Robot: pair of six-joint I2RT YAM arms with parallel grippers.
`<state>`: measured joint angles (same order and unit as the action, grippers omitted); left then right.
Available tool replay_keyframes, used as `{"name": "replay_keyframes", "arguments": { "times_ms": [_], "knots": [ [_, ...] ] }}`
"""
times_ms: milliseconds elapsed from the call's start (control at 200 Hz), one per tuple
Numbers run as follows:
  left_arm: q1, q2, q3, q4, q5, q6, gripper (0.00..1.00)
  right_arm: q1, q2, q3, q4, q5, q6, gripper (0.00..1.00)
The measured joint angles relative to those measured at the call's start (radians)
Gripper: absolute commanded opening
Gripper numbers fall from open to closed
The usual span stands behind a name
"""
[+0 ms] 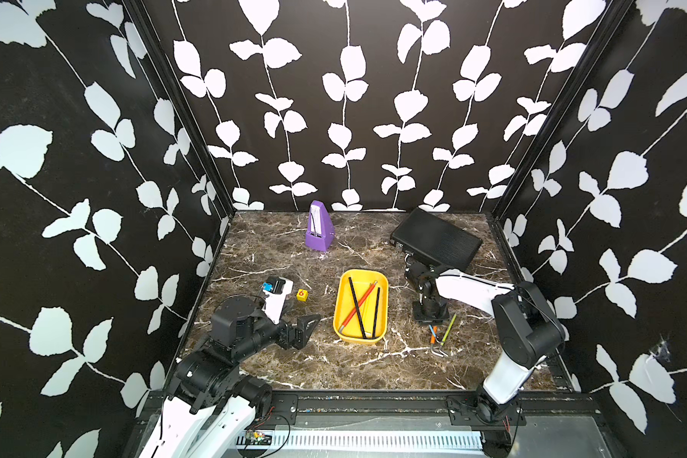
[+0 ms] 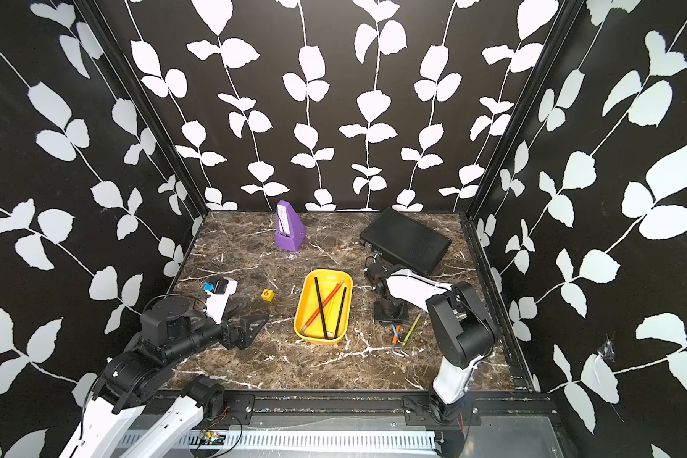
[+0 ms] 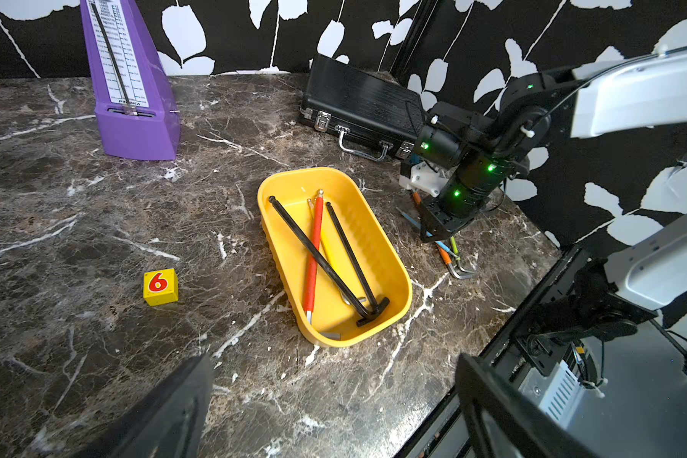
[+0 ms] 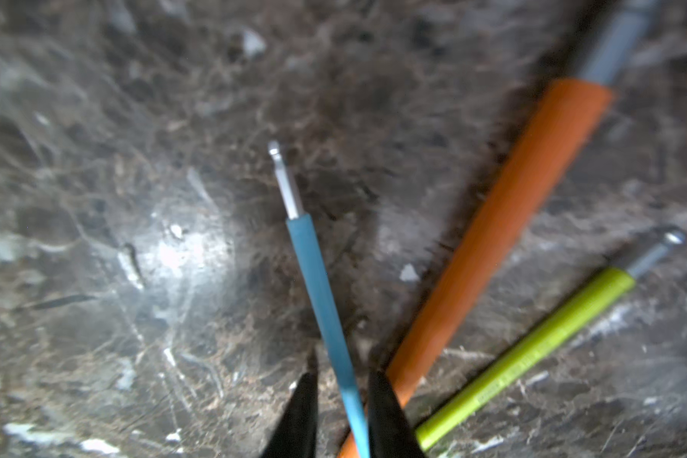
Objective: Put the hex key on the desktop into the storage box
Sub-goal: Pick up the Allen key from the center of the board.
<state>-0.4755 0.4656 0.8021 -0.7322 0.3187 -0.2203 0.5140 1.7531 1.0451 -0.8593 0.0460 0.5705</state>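
The yellow storage box (image 1: 361,273) (image 3: 294,174) stands mid-desktop (image 1: 278,357) and holds two black hex keys, a red one and a yellow one. To its right three hex keys lie fanned on the marble: blue (image 4: 322,293), orange (image 4: 512,214) and green (image 4: 532,349), the green one (image 1: 449,328) also showing in a top view. My right gripper (image 4: 342,376) points down over them. Its jaws stand narrow on either side of the blue key, with a gap still showing on one side. My left gripper (image 1: 308,325) (image 3: 334,359) hovers wide open left of the box, holding nothing.
A purple metronome (image 1: 318,228) stands at the back. A black ribbed case (image 1: 435,238) lies at the back right, just behind the right arm. A yellow cube marked 6 (image 1: 302,294) sits left of the box.
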Motion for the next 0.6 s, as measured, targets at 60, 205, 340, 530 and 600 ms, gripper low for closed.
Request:
{"name": "replay_keyframes", "arguments": {
  "times_ms": [60, 205, 340, 530, 600],
  "knots": [
    [0.000, 0.000, 0.000, 0.000, 0.001, 0.000, 0.96, -0.001, 0.005, 0.007, 0.000, -0.006, -0.005, 0.16],
    [0.000, 0.000, 0.000, 0.000, 0.002, 0.000, 0.96, -0.002, 0.006, 0.007, 0.006, -0.023, -0.014, 0.06],
    [0.000, 0.000, 0.000, 0.000, 0.002, 0.000, 0.96, -0.002, 0.005, 0.007, 0.006, -0.024, -0.016, 0.00],
    [0.000, 0.000, 0.000, 0.000, 0.002, 0.000, 0.96, -0.002, -0.010, 0.008, 0.002, -0.023, 0.000, 0.00],
    [0.000, 0.000, 0.000, 0.000, 0.002, 0.000, 0.96, -0.002, -0.041, 0.016, -0.007, -0.020, 0.012, 0.00]
  ]
}}
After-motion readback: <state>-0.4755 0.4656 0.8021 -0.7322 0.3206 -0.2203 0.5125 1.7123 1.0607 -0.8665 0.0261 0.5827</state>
